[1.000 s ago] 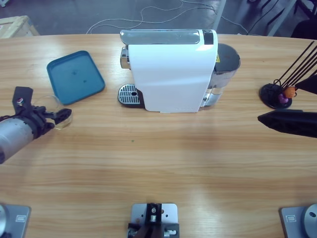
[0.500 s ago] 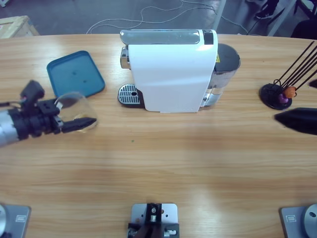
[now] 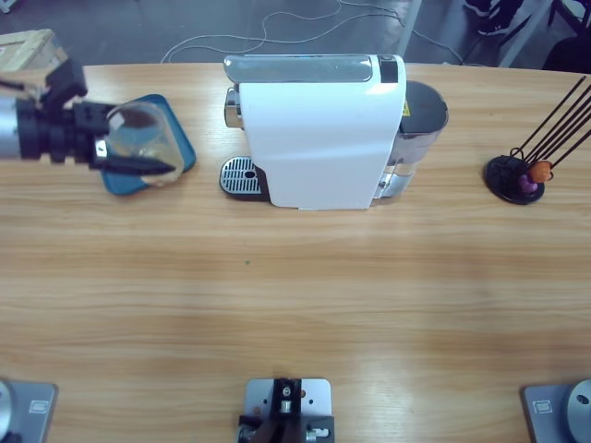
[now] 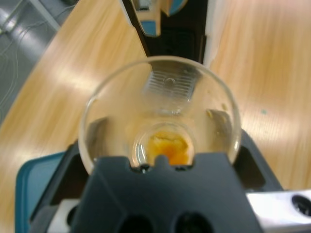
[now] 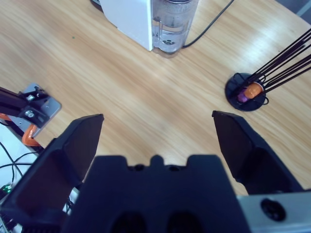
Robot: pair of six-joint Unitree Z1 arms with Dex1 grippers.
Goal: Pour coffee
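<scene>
Between our left gripper jaws: glass pinched, coffee at its bottom. We have moved it over blue tray, beside machine. Right gripper spread, withdrawn.

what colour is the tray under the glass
Teal blue tray; the high view shows it best, beneath the held glass.

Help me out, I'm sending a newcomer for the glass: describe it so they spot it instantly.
Start at the white coffee machine mid-table and look to its drip-grate side, where a blue tray lies. Above that tray the left gripper holds the glass upright. It is the only clear cup, with a little brown coffee inside.
</scene>
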